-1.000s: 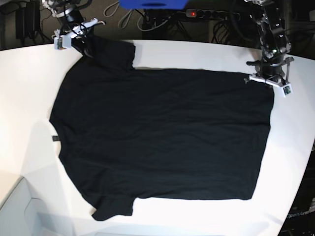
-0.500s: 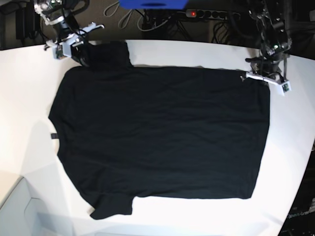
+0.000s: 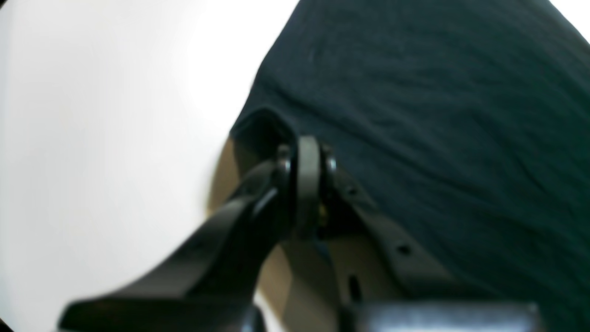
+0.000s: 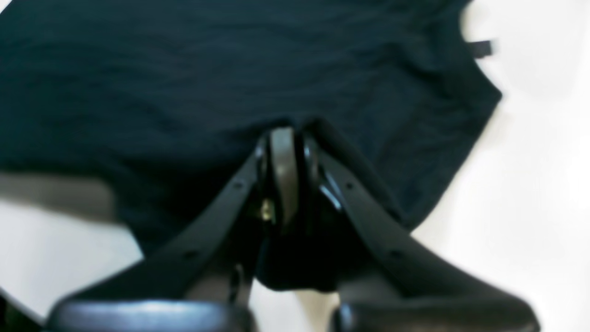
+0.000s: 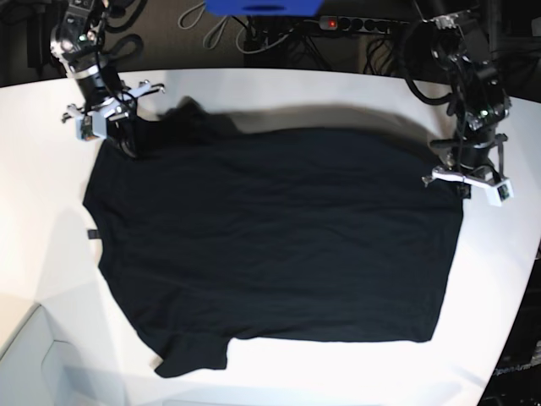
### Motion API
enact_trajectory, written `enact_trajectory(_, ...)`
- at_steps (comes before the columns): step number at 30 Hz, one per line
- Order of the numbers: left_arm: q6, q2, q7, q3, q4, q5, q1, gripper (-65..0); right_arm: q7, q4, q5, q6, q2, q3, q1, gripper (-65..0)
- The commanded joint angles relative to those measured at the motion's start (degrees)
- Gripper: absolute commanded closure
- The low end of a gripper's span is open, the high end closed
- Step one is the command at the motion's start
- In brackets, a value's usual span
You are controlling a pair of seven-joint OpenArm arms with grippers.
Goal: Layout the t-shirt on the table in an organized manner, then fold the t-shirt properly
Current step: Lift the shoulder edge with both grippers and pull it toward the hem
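Both our claws, L gripper (image 3: pixel 299 143) & R gripper (image 4: pixel 288 131), clamped on t-shirt (image 5: pixel 279 254): soft black cloth, creased nr grips, broad across mid table (image 5: pixel 51 254), smooth white top. Small dark tag (image 5: pixel 94 233) at shirt's left edge. Blue thing (image 5: pixel 266 7) at far edge of view.

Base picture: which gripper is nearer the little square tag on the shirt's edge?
The right gripper, on this view's left side, same side as the tag.

Right end effector (image 4: pixel 292 138) and cloth blurred.
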Motion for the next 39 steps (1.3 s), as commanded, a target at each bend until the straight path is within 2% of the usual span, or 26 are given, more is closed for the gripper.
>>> enact_trajectory(1, 0.0, -0.4, -0.9, -0.1, 0.3, 0.0, -1.4, 0.0, 1.7, 0.3, 1.1, 0.3, 0.3, 0.0, 0.7, 0.0)
enact_trajectory(5, 0.2, -0.5, -0.9, -0.2, -3.5, 0.0, -5.3, 0.0, 1.7, -1.8, 1.1, 0.3, 2.2, -0.2, 4.0, 0.0)
enact_trajectory(11, 0.3, -1.6, -0.9, 0.1, -7.2, -0.1, -8.9, 0.0, 1.7, -4.5, 1.1, 0.3, 3.0, -0.4, 9.2, 0.0)
enact_trajectory(22, 0.4, -1.9, -0.9, -0.1, -12.5, 0.0, -14.0, 0.0, 1.7, -12.3, 1.1, 0.3, 3.1, -0.5, 18.1, 0.0)
enact_trajectory(29, 0.4, -2.1, -1.4, -0.2, -16.8, 0.0, -16.7, 0.0, 1.7, -15.9, 1.1, 0.3, 3.9, -0.5, 22.1, 0.0)
enact_trajectory(39, 0.4, -2.9, -1.4, 0.1, -17.3, 0.1, -20.4, 0.0, 1.7, -20.1, 1.1, 0.3, 5.1, -0.5, 25.4, 0.0)
